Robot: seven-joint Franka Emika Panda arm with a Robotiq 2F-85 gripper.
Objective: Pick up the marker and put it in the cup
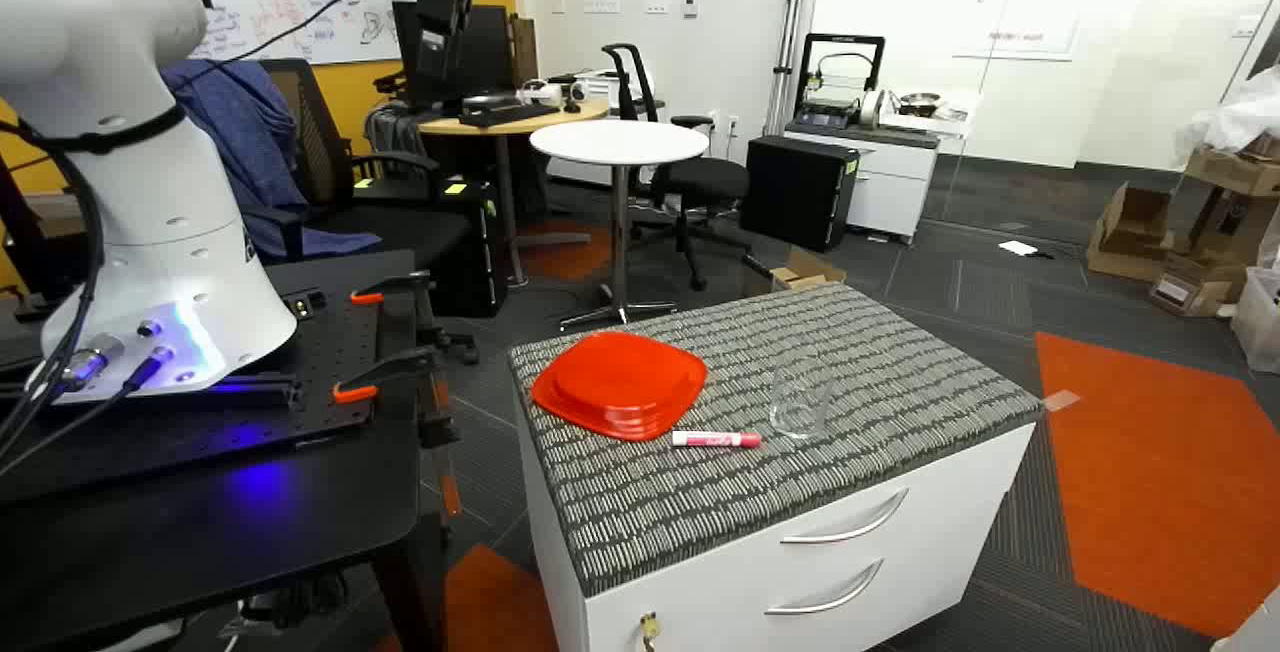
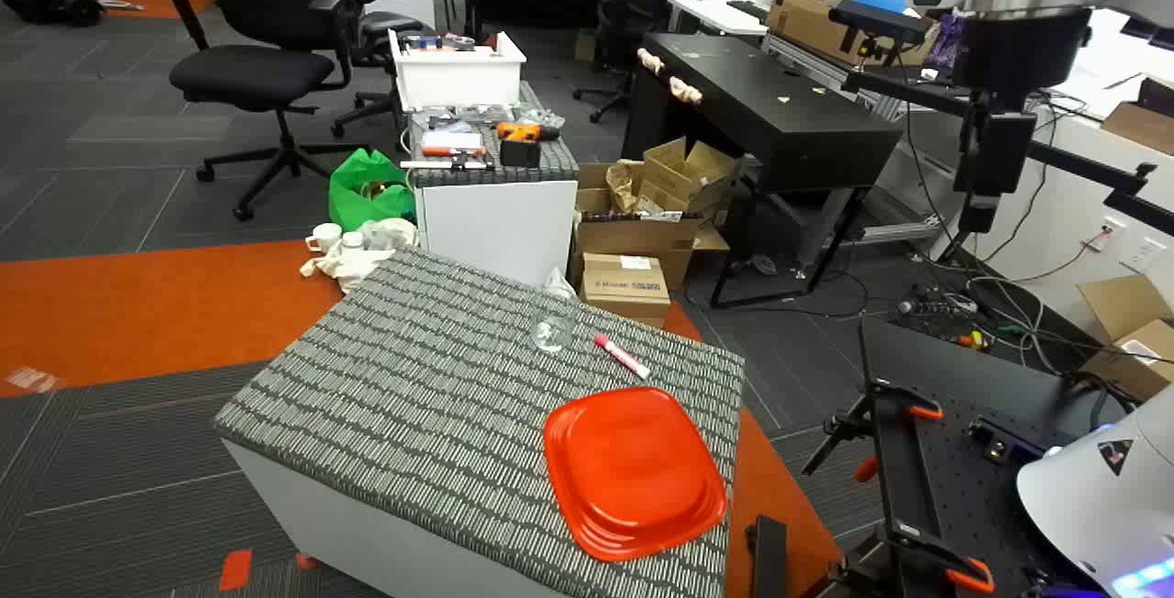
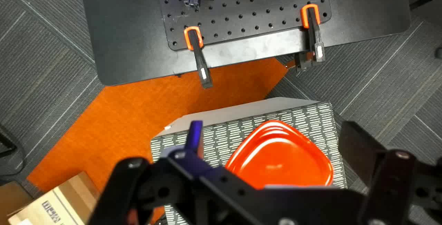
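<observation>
The marker (image 1: 717,440) is a short red and white pen lying flat on the patterned cabinet top (image 1: 880,382), beside the red dish. It also shows in an exterior view (image 2: 622,357). The clear cup (image 1: 798,410) stands upright close to the marker's red end, faint in both exterior views (image 2: 552,334). My gripper (image 3: 276,140) is open, its fingers wide apart with nothing between them. In an exterior view the gripper (image 2: 980,213) hangs high, well above and to the side of the cabinet. In the wrist view the marker and cup do not show.
The wide red dish (image 1: 620,384) sits on the cabinet's robot side, next to the marker's white end. The robot's black table (image 1: 340,492) with orange-tipped clamps (image 3: 195,40) stands beside the cabinet, across a gap. Cardboard boxes (image 2: 628,282) stand on the floor behind.
</observation>
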